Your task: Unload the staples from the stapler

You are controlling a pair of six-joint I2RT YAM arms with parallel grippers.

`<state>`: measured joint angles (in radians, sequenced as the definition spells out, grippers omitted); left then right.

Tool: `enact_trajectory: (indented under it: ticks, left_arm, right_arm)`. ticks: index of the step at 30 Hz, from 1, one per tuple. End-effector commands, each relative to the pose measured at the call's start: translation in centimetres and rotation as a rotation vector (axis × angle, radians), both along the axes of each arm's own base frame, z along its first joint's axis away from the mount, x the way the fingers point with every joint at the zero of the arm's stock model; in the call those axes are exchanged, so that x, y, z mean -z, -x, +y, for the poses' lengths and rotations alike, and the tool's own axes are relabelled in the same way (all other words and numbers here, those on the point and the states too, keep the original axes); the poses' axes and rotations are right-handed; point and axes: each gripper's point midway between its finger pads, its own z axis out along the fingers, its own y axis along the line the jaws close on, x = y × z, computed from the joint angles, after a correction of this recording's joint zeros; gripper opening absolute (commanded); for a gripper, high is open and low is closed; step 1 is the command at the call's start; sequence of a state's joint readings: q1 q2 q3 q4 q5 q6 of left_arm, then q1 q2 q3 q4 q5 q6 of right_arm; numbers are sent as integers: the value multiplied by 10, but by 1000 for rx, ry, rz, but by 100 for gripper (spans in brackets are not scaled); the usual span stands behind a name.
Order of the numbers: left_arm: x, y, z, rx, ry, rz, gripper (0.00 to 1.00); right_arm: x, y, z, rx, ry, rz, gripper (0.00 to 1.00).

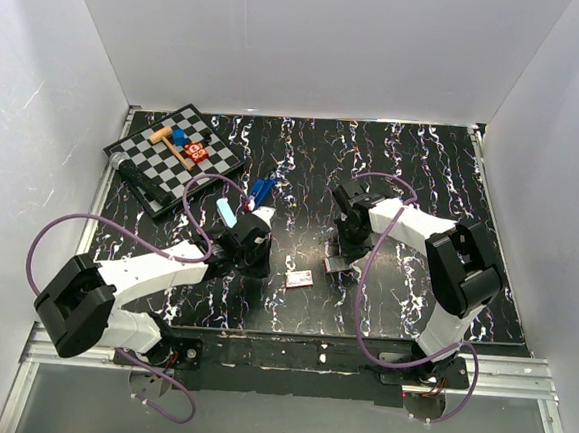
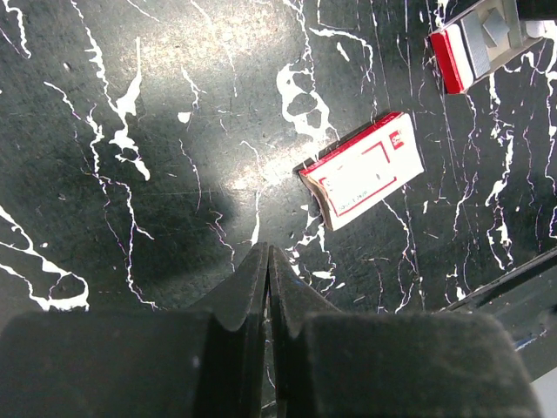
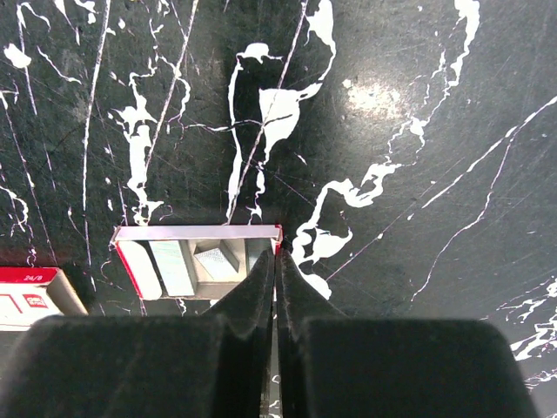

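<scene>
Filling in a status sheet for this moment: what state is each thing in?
left tool: shut, empty.
right tool: shut, empty.
stapler: lying unheld, apart from both tools.
red-and-white box: lying flat.
tray: open-topped, grey strips inside.

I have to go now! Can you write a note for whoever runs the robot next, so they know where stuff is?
Left hand: shut, empty, over the table near the red-and-white box.
Right hand: shut, empty, at the edge of the open tray.
Stapler: on the table just beyond the left hand, not held. A pale blue piece lies beside it.
Staples: none clearly seen, so I cannot tell if unloading is done.
Left: check the stapler and take out any staples.
</scene>
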<state>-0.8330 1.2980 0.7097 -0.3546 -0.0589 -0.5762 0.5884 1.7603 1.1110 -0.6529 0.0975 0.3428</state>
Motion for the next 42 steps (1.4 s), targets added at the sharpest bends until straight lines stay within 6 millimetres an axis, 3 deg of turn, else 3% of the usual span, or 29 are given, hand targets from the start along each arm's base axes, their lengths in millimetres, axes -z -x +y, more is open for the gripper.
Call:
enact_trajectory:
  ticks: [1, 17, 42]
  left_arm:
    - [-16, -14, -11, -5, 40, -48, 0]
    - [13, -14, -18, -3, 0, 30, 0]
    - [27, -4, -32, 47, 21, 117, 0]
  right_arm:
    - [-4, -2, 2, 11, -11, -13, 1]
    - [-10, 10, 14, -23, -1, -33, 1]
    - [-13, 31, 27, -53, -36, -14, 1]
